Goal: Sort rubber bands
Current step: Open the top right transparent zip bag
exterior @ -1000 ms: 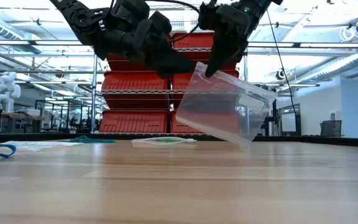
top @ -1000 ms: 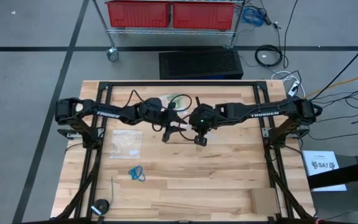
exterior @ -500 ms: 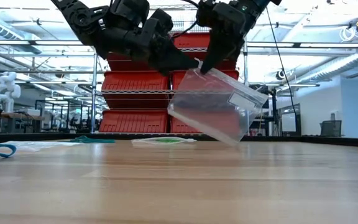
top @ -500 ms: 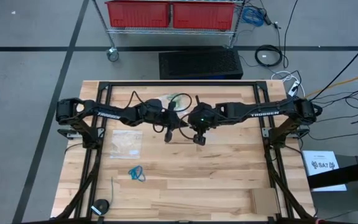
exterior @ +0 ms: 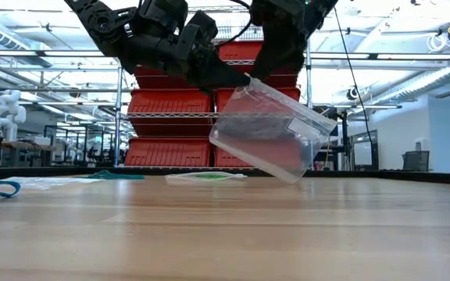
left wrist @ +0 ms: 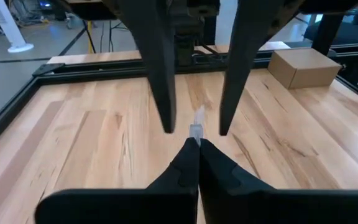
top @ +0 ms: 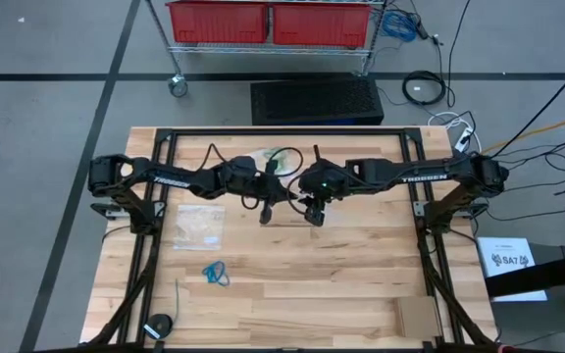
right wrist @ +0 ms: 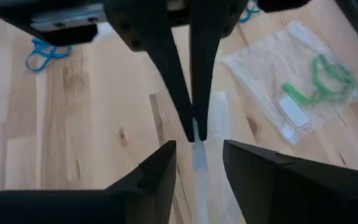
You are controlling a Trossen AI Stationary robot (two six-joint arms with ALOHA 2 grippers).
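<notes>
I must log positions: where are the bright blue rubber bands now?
In the high view, the bright blue rubber bands lie on the table's left side, just below a flat clear bag.

Pale blond wood-grain table (top: 361, 284) edged by a black frame (top: 165, 137). Bright blue rubber bands (top: 215, 273) at seven o'clock; green rubber bands (right wrist: 325, 78) inside a clear zip bag (right wrist: 272, 68). Another clear bag (exterior: 268, 133) aloft. Red bins (exterior: 170, 101) behind.

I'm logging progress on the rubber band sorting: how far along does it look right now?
Done: green bands already lie in a zip bag on the table. In hand: the left gripper is shut on a clear bag held up in the air, while the right gripper stands open around its edge. Left: blue bands lie loose on the table.
</notes>
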